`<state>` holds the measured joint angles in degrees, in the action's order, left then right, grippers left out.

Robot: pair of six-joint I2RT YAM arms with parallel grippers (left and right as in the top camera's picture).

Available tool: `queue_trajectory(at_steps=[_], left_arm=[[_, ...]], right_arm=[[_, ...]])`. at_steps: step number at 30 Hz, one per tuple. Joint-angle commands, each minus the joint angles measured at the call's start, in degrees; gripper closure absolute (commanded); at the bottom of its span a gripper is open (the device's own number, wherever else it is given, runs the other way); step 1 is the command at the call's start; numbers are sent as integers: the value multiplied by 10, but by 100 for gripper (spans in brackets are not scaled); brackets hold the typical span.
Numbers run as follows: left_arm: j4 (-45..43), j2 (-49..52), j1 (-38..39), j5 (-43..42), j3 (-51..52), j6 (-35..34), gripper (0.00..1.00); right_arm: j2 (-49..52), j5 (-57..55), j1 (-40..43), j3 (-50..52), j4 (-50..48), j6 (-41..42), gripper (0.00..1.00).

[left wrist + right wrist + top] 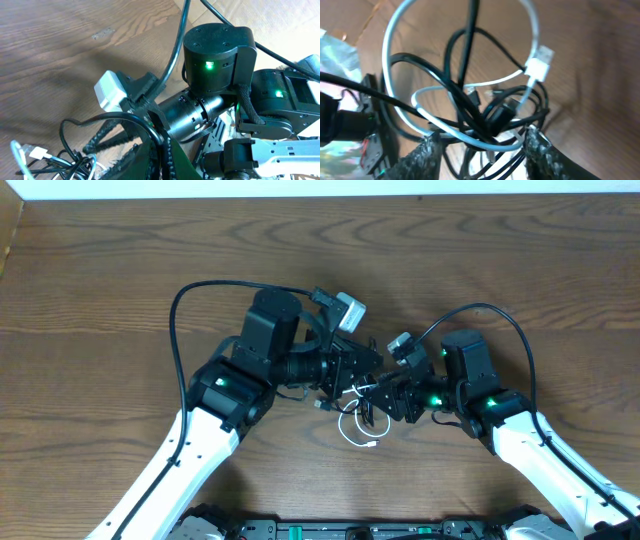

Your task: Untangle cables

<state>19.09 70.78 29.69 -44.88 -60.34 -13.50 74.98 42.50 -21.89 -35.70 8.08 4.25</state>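
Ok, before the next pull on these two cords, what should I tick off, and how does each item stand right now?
1. Left gripper shut: ok.
2. Left gripper actually clamping a cord: cannot tell, its fingertips are lost in the clutter.
3. Right gripper open, with the tangle between its fingers: ok.
4. White cable and black cable separated: not ok, they cross and loop through each other.
5. White plug in view and outside the right gripper's fingers: ok.
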Motion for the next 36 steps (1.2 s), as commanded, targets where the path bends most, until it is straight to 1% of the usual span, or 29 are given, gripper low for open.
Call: queue_trajectory(at_steps=[1, 4, 9, 11, 15, 16, 17, 20, 21, 22, 23, 26, 28, 30, 32, 33, 34, 35, 36], left_arm=[[-10, 0, 2, 5, -7, -11, 93], [-17, 0, 7, 3, -7, -21, 92], [-16, 0, 29, 4, -7, -21, 93], [-16, 1, 37, 7, -6, -20, 93], [-7, 1, 40, 41, -6, -19, 92], [0, 1, 40, 58, -6, -18, 93], [5, 1, 40, 75, -6, -17, 93], [33, 1, 40, 158, -6, -11, 92], [45, 1, 40, 196, -6, -11, 93], [57, 1, 40, 240, -6, -11, 93], [70, 1, 40, 283, -6, -12, 92], [103, 1, 40, 407, -6, -12, 93], [121, 1, 40, 477, -6, -12, 93], [133, 1, 38, 512, -6, -12, 92], [139, 1, 34, 511, -6, -13, 83], [141, 1, 34, 502, -6, -14, 73], [141, 1, 34, 491, -6, -14, 61], [141, 1, 34, 473, -6, -14, 55], [140, 2, 34, 451, -6, -14, 52]], right_arm=[[0, 15, -3, -1, 3, -7, 57], [0, -4, -3, -1, 0, -6, 59], [0, -14, -3, -1, -36, 2, 59], [0, -14, -3, -1, -57, 11, 63], [0, -14, -3, -1, -77, 15, 92], [0, -15, -3, -1, -73, 15, 98], [0, -16, -3, -1, -68, 15, 99], [0, -59, -3, -1, -30, 15, 99], [0, -85, -3, -1, -14, 15, 99], [0, -134, -3, -1, 12, 20, 99], [0, -180, -3, -1, 32, 36, 99], [0, -367, -3, -1, 109, 130, 99], [0, -445, -3, -1, 144, 179, 99], [0, -468, -3, -1, 158, 195, 99], [0, -448, -3, -1, 153, 195, 99], [0, -431, -3, -1, 148, 195, 99], [0, -412, -3, -1, 143, 195, 99], [0, -394, -3, -1, 137, 195, 99], [0, -377, -3, -1, 129, 195, 99]])
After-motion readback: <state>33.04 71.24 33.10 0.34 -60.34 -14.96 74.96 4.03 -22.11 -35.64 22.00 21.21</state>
